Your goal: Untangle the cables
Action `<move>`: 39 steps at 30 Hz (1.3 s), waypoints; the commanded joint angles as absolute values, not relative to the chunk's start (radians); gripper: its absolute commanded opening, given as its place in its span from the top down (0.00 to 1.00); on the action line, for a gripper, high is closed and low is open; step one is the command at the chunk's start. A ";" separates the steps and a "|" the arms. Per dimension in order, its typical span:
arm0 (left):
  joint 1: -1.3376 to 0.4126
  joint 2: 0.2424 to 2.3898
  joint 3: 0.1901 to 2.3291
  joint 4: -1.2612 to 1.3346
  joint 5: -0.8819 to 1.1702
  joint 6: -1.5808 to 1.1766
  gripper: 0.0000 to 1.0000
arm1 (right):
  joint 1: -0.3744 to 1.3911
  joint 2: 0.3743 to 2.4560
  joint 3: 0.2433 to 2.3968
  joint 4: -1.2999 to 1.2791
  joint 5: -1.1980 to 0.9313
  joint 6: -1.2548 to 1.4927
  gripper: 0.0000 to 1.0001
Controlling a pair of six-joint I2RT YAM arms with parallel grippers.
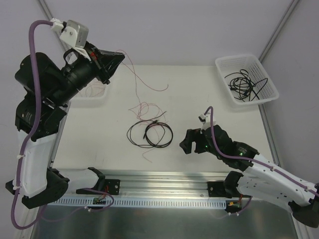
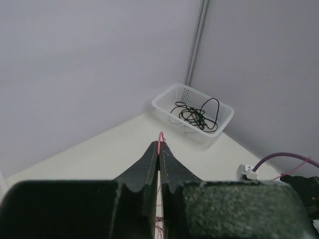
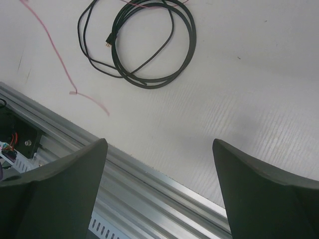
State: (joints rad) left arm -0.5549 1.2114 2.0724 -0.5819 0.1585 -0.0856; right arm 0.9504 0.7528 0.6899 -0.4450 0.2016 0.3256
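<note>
- A loose black coil (image 3: 149, 84) of thin cord lies flat on the white table (image 1: 199, 99), several turns stacked into a slightly oval ring.
- The ring's long axis runs side to side, across the front of the arms.
- It sits well apart from the white basket (image 1: 239, 59), to that basket's left and nearer the arm bases.
- One small plug (image 3: 107, 42) lies at the ring's outer left edge, and its tip appears to point toward the arm bases, away from the basket's end of the table.
- Fine pink wire (image 2: 160, 141) crosses the coil's far edge and trails in thin curves over the table to the left of the basket.
- The left gripper (image 2: 159, 149) hangs high, far to the basket's left, jaws pressed together on that pink wire.
- The right gripper (image 3: 159, 144) hovers low, nearer the bases than the basket, fingers spread wide with nothing between them.
- Inside the basket lies a tangle of black cables (image 1: 244, 82).
</note>
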 commanded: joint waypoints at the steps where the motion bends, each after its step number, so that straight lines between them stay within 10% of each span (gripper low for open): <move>1: -0.548 1.278 2.048 -0.637 0.127 -0.139 1.00 | 0.951 0.730 0.706 -0.402 0.201 0.304 0.09; 39: -0.548 1.163 1.830 -0.637 0.278 -0.311 1.00 | 0.838 1.365 0.925 0.259 -0.047 0.500 0.39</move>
State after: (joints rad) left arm -0.5549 1.1759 1.8297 -0.6678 0.2588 -0.2981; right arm 0.8375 1.3354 0.8875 0.1783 -0.0101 0.4603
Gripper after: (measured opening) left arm 0.007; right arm 0.610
